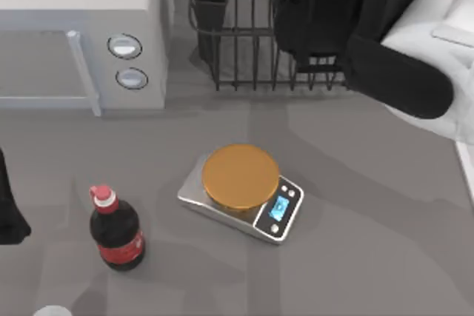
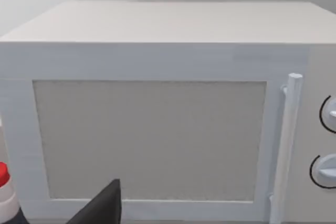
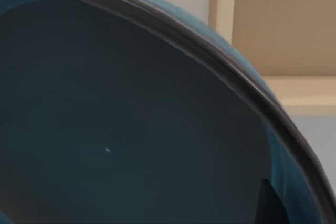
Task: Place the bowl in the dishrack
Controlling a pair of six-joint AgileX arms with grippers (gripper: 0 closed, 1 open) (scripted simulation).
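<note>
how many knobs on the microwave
2, both on the microwave front, right of its door handle: upper knob and lower knob, one directly under the other. None looks hidden.

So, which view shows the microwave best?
The left wrist view: the microwave faces the camera with door, handle and both knobs visible. The top view shows its top and front edge at the table's left. The right wrist view shows the bowl.
</note>
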